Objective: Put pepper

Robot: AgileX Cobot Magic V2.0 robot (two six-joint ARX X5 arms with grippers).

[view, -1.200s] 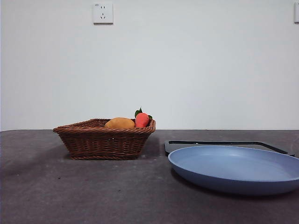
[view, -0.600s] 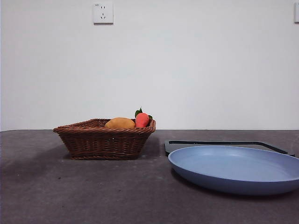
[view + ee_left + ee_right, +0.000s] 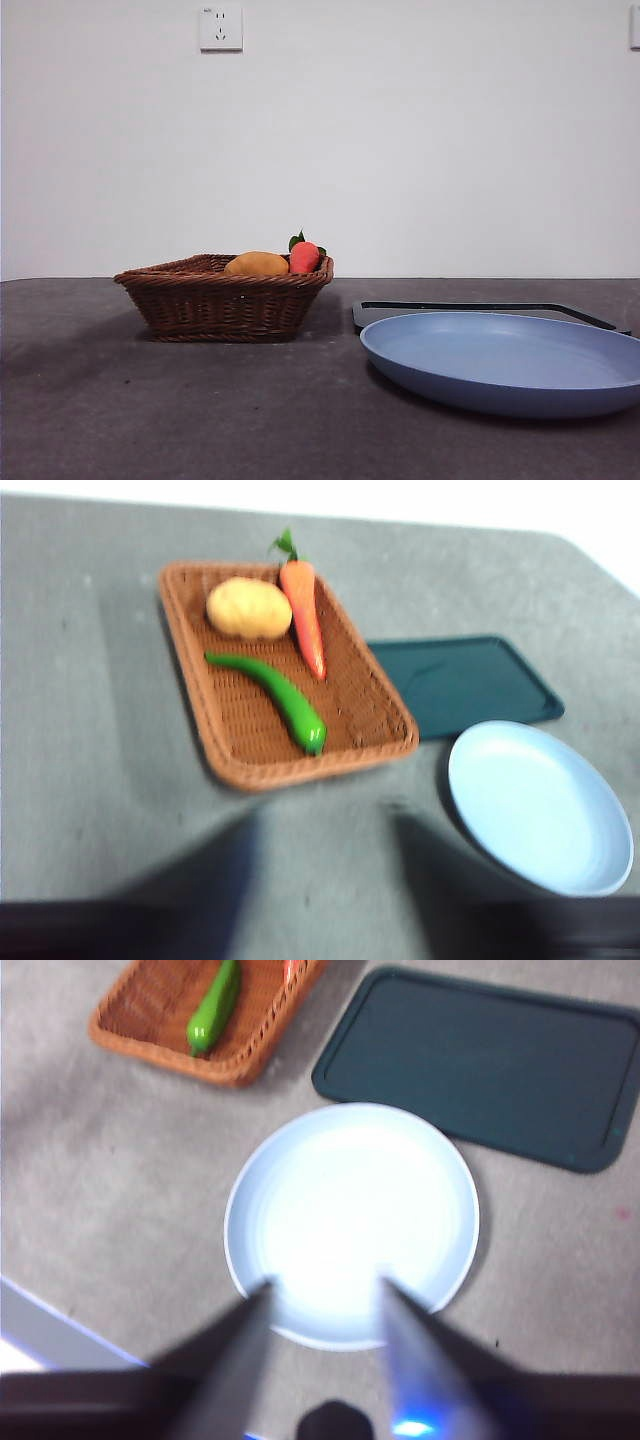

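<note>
- Grey matte surface [image 3: 200,420] runs back to a plain white wall with a socket high on it; no arm shows in the front view.
- On it stand a brown wicker basket [image 3: 225,745], a dark green tray [image 3: 470,680] behind and beside it, and a blue plate [image 3: 350,1140] in front of the tray.
- The pepper [image 3: 275,695] lies on the basket floor, alone in the half nearer the plate. A carrot [image 3: 303,615] and a yellow oval fruit [image 3: 248,608] lie at the far end of the basket, apart from it.
- The pepper's long axis runs roughly along the basket's length, slightly bowed, with the blunt end toward the basket's near short rim.
- The left end effector [image 3: 325,880] hangs high above the bare surface, its two jaws apart. The basket lies straight ahead of it, and the pepper is nearly centred between the jaws' line of sight.
- The right end effector [image 3: 325,1305] hangs over the plate's rim, jaws also apart. In its view the pepper [image 3: 213,1005] sits well off to one side.
- Judged from this, the left arm is better placed to reach for the pepper. A grasp across its middle, jaws turned square to its length, looks the likely need.
</note>
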